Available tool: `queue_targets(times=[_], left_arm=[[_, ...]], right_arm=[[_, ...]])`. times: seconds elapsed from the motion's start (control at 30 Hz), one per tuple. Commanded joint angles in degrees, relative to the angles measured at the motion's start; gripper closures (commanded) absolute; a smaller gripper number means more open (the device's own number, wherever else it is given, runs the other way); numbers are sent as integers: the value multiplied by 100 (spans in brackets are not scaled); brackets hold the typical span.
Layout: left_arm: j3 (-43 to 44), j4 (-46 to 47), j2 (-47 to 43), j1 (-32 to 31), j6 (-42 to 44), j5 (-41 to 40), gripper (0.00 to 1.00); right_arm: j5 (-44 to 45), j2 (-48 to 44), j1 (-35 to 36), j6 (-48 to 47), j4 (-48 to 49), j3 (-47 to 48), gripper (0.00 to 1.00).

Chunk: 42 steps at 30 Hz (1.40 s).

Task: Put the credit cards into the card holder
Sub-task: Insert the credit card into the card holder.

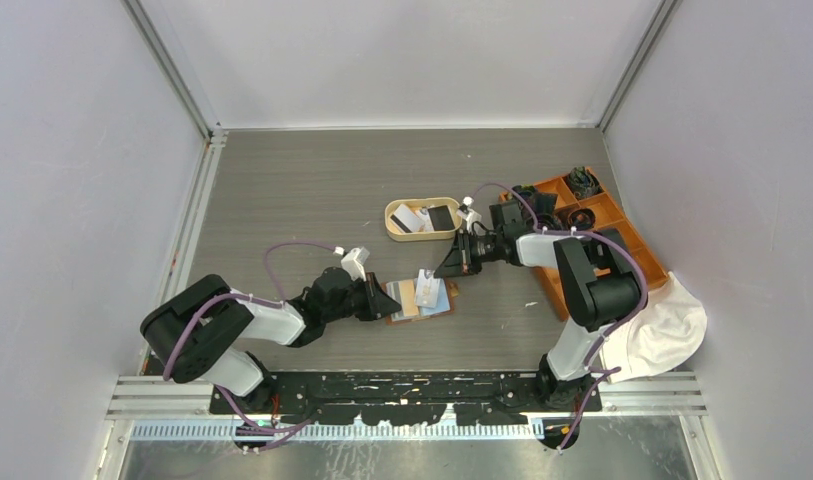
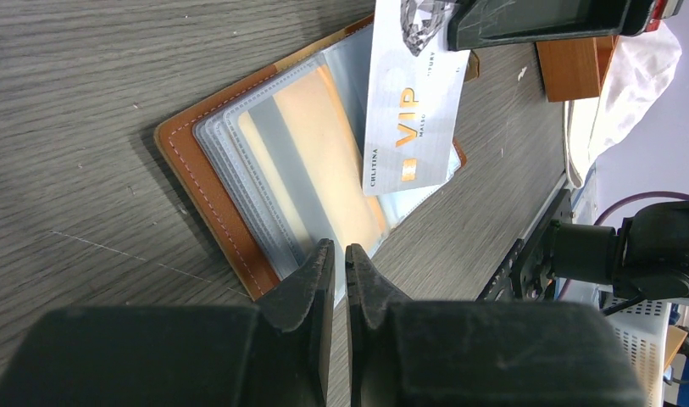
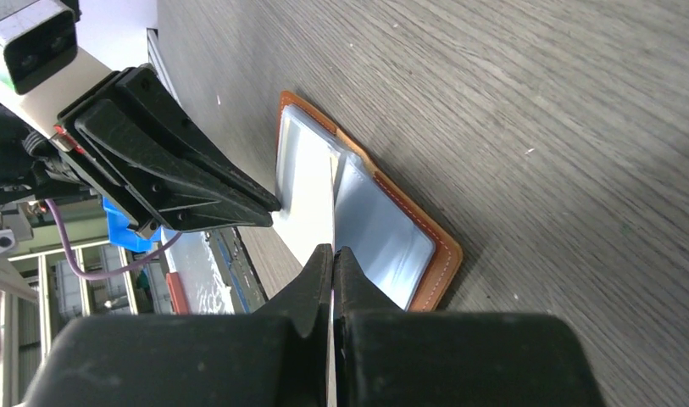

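Observation:
The brown leather card holder (image 1: pixel 406 300) (image 2: pixel 181 148) (image 3: pixel 432 254) lies open on the table, its clear sleeves up and an orange card (image 2: pixel 324 153) in one sleeve. My left gripper (image 1: pixel 390 303) (image 2: pixel 341 253) (image 3: pixel 269 203) is at its left edge. The jaws stand almost together, with a pale strip of sleeve in the slit. My right gripper (image 1: pixel 450 268) (image 3: pixel 333 254) is shut on a white VIP credit card (image 1: pixel 428 288) (image 2: pixel 413 110). It holds the card tilted over the sleeves, lower edge down on them. More credit cards (image 1: pixel 410 218) lie in the cream tray.
The cream oval tray (image 1: pixel 394 228) stands behind the holder. An orange compartmented box (image 1: pixel 622 235) with dark parts lies along the right side. A white cloth (image 1: pixel 667 330) lies at the near right. The arm bases' rail runs along the near edge.

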Motion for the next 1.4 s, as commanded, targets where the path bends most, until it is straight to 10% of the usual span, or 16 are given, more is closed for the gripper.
queue_targets(times=[0.0, 1.37], left_arm=[[5, -68, 2, -2, 101, -91, 89], [-35, 64, 42, -3, 84, -15, 88]], right_arm=[[-88, 120, 33, 94, 178, 9, 99], [467, -201, 357, -81, 146, -116, 99]])
